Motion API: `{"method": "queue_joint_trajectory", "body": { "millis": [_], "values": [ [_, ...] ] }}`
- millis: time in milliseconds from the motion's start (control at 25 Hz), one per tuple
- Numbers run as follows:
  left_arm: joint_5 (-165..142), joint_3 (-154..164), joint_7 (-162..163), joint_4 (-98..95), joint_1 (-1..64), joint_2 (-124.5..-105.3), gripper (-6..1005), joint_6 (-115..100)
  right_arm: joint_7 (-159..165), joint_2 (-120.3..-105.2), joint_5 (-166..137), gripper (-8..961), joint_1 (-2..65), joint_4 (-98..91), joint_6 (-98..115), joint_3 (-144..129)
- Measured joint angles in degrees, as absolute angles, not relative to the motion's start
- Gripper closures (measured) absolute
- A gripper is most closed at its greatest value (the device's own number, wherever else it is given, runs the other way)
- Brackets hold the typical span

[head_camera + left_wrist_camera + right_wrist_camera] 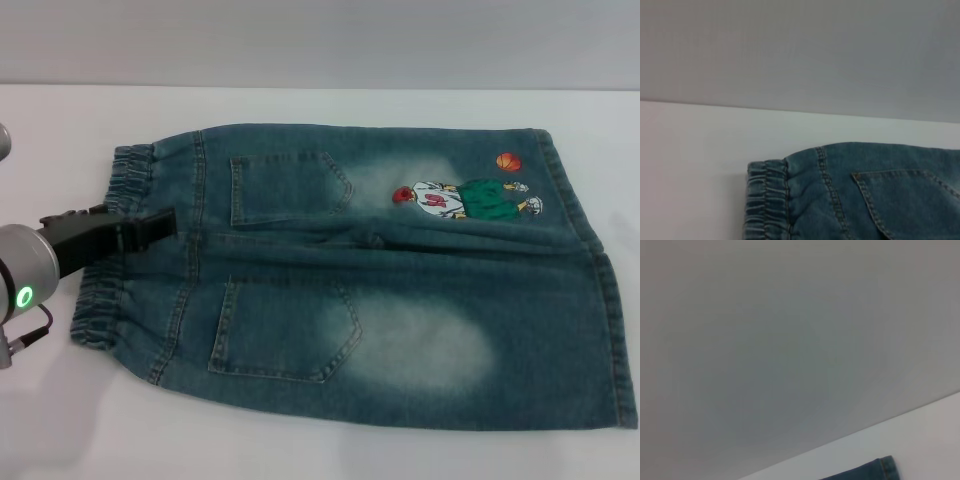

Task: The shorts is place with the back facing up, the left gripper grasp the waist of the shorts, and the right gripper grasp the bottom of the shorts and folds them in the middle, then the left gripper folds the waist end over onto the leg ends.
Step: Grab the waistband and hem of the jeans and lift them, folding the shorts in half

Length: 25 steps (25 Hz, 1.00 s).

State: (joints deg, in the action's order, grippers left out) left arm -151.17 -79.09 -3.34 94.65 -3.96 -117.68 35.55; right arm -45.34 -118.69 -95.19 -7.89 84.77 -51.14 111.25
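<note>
The shorts [400, 300] lie flat on the white table with the two back pockets up. The ruffled waist [105, 305] is at the left. The straight leg hems [612, 330] are at the right, near the cartoon figure and orange ball print. My left gripper [165, 223] hovers over the middle of the waistband, pointing toward the pockets. The left wrist view shows the far corner of the waist [765, 200] and a pocket edge. A small corner of the shorts' denim [875, 470] shows in the right wrist view. The right gripper is out of view.
The white table [300, 455] runs all around the shorts, with a grey wall [320, 40] behind its far edge.
</note>
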Motion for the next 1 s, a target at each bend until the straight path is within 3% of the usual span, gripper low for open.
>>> {"method": "queue_joint_trajectory", "body": {
  "millis": [1000],
  "values": [
    [-151.8,-81.5,-3.9,94.1,-4.3,-117.64,155,39.8,-47.3,-118.77,-95.0,250,-7.4,84.9,-54.3,112.4]
  ]
}}
